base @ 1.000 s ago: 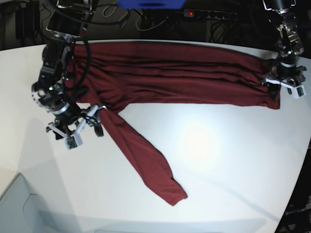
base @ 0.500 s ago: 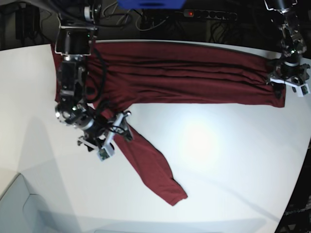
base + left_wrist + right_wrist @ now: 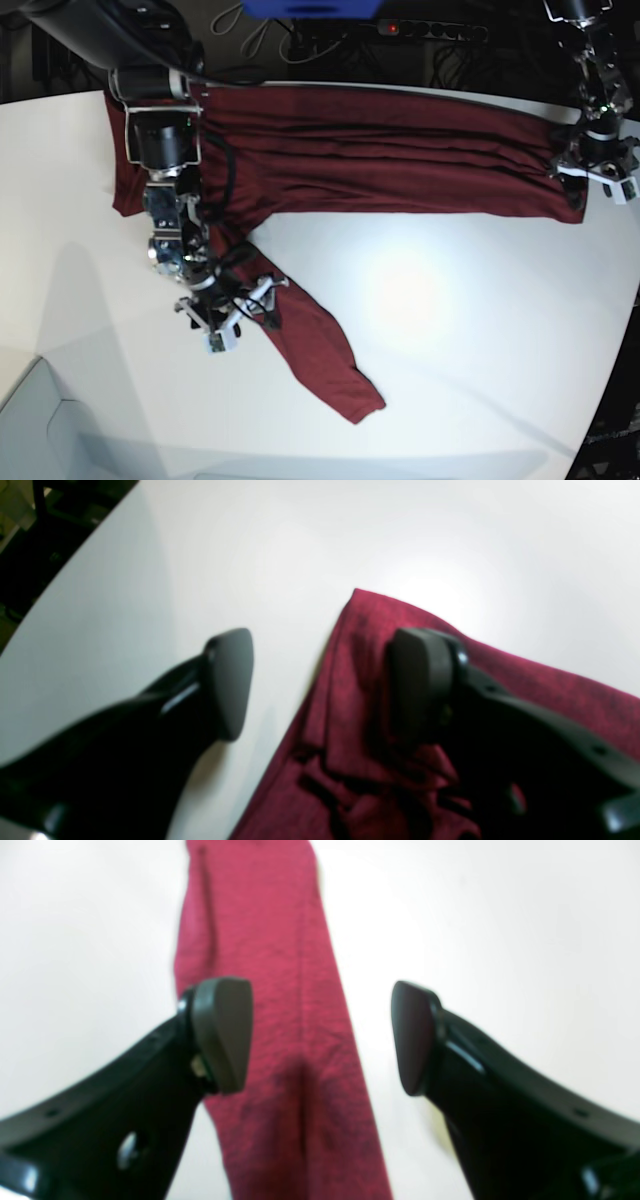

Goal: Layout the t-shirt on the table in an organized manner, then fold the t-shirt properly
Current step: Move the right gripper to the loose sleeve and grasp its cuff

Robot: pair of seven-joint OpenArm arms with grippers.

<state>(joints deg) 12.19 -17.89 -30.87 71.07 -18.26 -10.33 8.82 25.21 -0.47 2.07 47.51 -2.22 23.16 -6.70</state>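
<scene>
The dark red t-shirt point(image 3: 380, 150) lies in a long creased band across the back of the white table point(image 3: 450, 330). A narrow strip of it runs diagonally toward the front. My right gripper point(image 3: 245, 315) hovers open over that strip. In the right wrist view its fingers point(image 3: 222, 1035) stand on either side of the strip of t-shirt point(image 3: 265, 940) and grasp nothing. My left gripper point(image 3: 595, 185) is open at the shirt's right end. In the left wrist view one of its fingers point(image 3: 425, 680) is over the t-shirt's corner point(image 3: 350, 705). The other is over bare table point(image 3: 150, 580).
A power strip point(image 3: 430, 30) with a red light and a blue object point(image 3: 310, 8) sit behind the table's back edge. The table's curved edge point(image 3: 610, 380) runs down the right side. A pale grey box point(image 3: 40, 430) stands at the front left corner.
My right gripper has swung from left of the shirt to the right and forward, onto the diagonal strip. My left gripper has shifted slightly to the right at the shirt's right end.
</scene>
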